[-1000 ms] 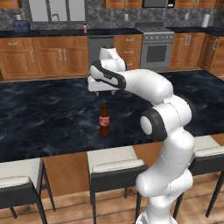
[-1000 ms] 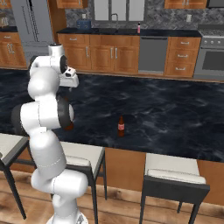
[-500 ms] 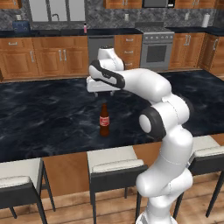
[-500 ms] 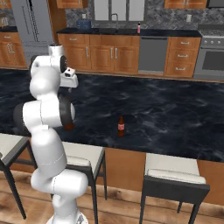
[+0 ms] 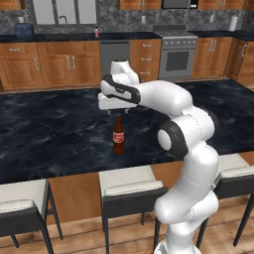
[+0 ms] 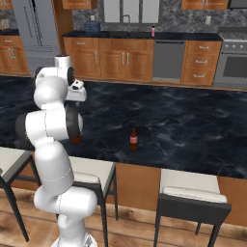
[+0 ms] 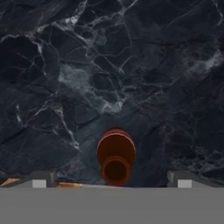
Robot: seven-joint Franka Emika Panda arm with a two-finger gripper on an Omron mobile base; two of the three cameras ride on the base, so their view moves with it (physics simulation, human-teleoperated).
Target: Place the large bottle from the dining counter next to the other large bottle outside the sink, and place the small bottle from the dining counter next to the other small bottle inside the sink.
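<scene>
Gripper [image 7: 111, 186] hangs with jaws spread wide, straight above the tall brown bottle [image 5: 118, 137], which stands upright on the black marbled bench [image 5: 49, 134] and is not gripped. Small brown bottle [image 6: 133, 139] stands upright further along the same bench, and the pale pink bottle [image 6: 153, 31] stands on the far worktop by the sink [image 6: 126, 33]

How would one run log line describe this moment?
tool: open | above large bottle | bottle upright on dining counter, not gripped
</scene>
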